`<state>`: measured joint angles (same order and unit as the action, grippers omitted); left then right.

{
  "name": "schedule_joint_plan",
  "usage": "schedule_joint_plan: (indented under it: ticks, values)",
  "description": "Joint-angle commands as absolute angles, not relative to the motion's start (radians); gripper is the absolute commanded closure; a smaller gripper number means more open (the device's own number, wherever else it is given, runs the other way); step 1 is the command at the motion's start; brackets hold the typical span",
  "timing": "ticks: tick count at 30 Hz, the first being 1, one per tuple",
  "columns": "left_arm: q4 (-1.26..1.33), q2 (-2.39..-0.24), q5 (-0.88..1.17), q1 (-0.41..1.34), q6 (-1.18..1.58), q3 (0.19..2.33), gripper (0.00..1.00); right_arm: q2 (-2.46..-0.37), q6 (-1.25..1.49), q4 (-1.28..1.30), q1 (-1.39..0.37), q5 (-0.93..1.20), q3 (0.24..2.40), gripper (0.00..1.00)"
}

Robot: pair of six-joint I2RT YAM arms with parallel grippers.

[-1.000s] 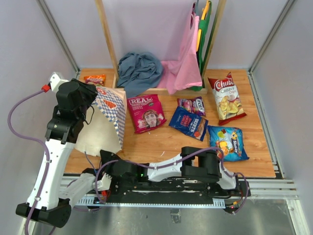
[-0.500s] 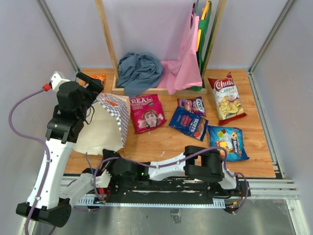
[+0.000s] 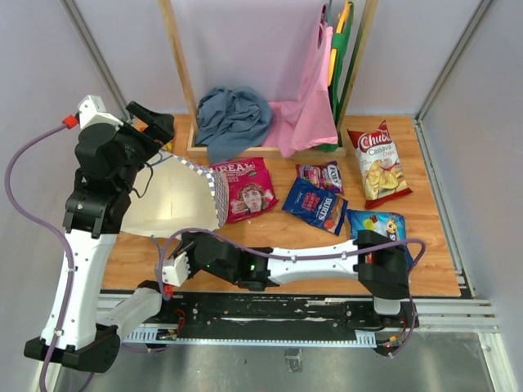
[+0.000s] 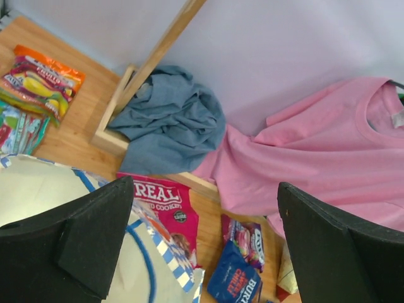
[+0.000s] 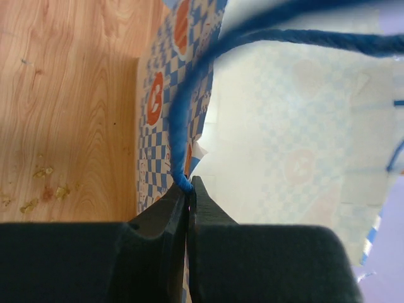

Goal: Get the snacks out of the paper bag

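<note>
The bench (image 3: 270, 237) has not moved, but the big paper bag (image 3: 167, 208) has slid to the right since a second ago. It stands upright on the left part of the bench. Its checkered edge now touches the pink Real bag (image 3: 245, 189). My left arm has gone up and back. My left pincer (image 4: 205, 189) was down at the bag's top before. Now it is wide open, holds nothing and hangs above the bag. My right arm has swung out across the front of the bench, and its elbow now covers a bit of the light blue bag (image 3: 376, 229). My right pincer (image 5: 188, 186) is closed tight on the bag's thin blue cord (image 5: 177, 120). The Chuds bag (image 3: 376, 159), the dark blue bag (image 3: 315, 204) and the small purple packet (image 3: 321, 174) lie where they were, outside the paper bag. The orange packet (image 4: 41, 72) lies by the back left corner.
</note>
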<state>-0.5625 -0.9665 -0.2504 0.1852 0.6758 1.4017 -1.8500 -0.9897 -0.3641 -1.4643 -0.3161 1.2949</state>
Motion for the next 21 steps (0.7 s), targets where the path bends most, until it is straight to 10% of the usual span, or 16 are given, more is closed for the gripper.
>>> schedule_joint_plan:
  ticks: [1, 8, 21]
  values:
    - [-0.536, -0.962, -0.240, 0.178, 0.614, 1.451, 0.00, -1.765, -0.791, -0.125, -1.440, -0.234, 1.425, 0.99]
    - [-0.548, -0.974, -0.327, 0.178, 0.549, 1.539, 0.00, -1.695, -0.718, 0.123, -1.389, -0.029, 1.535, 0.99]
    - [-0.559, -0.978, -0.385, 0.178, 0.500, 1.571, 0.00, -1.711, -0.967, 0.628, -0.936, 1.081, 1.754, 0.96]
